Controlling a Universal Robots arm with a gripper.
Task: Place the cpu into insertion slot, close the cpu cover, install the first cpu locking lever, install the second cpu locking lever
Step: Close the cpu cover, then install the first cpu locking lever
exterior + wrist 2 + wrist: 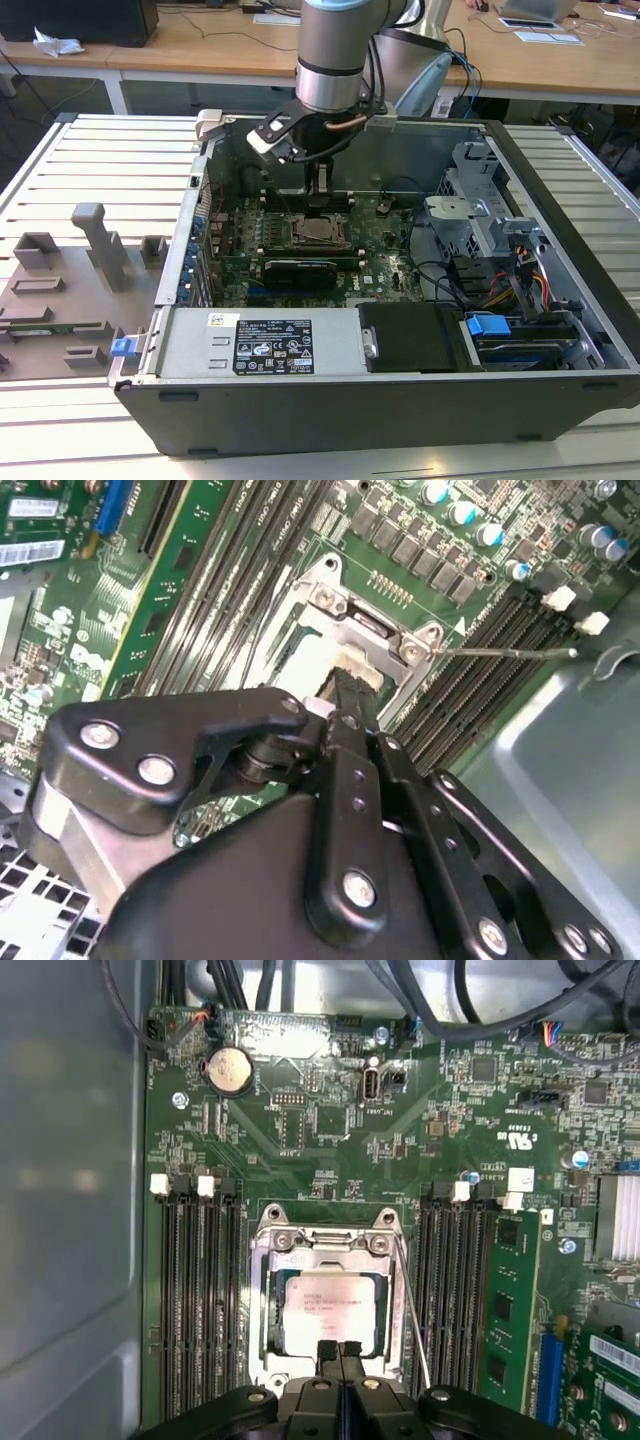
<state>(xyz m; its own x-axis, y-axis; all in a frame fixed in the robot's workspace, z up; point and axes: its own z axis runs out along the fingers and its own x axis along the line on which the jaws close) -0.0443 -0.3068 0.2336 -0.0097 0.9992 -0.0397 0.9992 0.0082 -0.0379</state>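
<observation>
At lower centre, first wrist view: gripper [340, 1348], jaws closed and empty, at edge of cpu cover [325, 1243] lying over cpu [330, 1300] in insertion slot [272, 1320]; cover-closing judged in hand; locking lever [412, 1310] seemingly unlatched.

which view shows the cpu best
The first wrist view: the cpu faces the camera, its pale top mostly unobstructed. In the second wrist view the gripper covers much of it; the exterior view shows it far off, beneath the arm.

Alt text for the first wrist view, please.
A pale silver square cpu lies on a green circuit board, framed by the silver metal cpu cover. The black gripper, fingertips closed, is at the chip's edge.
</observation>
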